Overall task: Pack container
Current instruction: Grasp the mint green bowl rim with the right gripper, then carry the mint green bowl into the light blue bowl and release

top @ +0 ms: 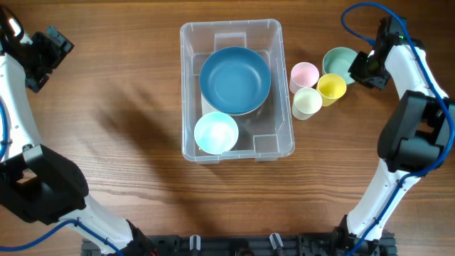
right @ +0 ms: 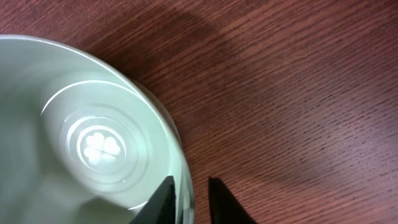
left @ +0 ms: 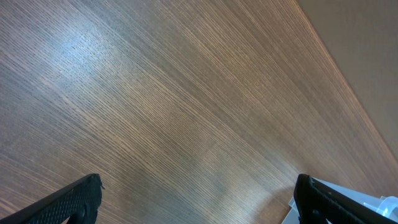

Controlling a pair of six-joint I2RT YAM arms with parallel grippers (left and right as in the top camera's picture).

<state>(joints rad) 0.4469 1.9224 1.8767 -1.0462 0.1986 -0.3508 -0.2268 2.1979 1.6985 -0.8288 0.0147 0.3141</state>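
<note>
The clear container (top: 231,24) stands at the table's middle. Inside it lie a large blue bowl (top: 234,80) and a small light blue bowl (top: 216,133). Right of it stand a pink cup (top: 304,74), a yellow cup (top: 331,87), a pale yellow-green cup (top: 307,101) and a green bowl (top: 339,62). My right gripper (top: 357,67) is at the green bowl's right edge. In the right wrist view the gripper (right: 189,199) straddles the green bowl's (right: 81,143) rim, one finger inside and one outside, nearly closed. My left gripper (top: 53,46) hangs wide open at the far left, over bare wood (left: 199,199).
The three cups and the green bowl stand close together beside the container's right wall. Bare wooden tabletop (top: 114,121) stretches left of the container and along the front. Both arm bases sit at the front corners.
</note>
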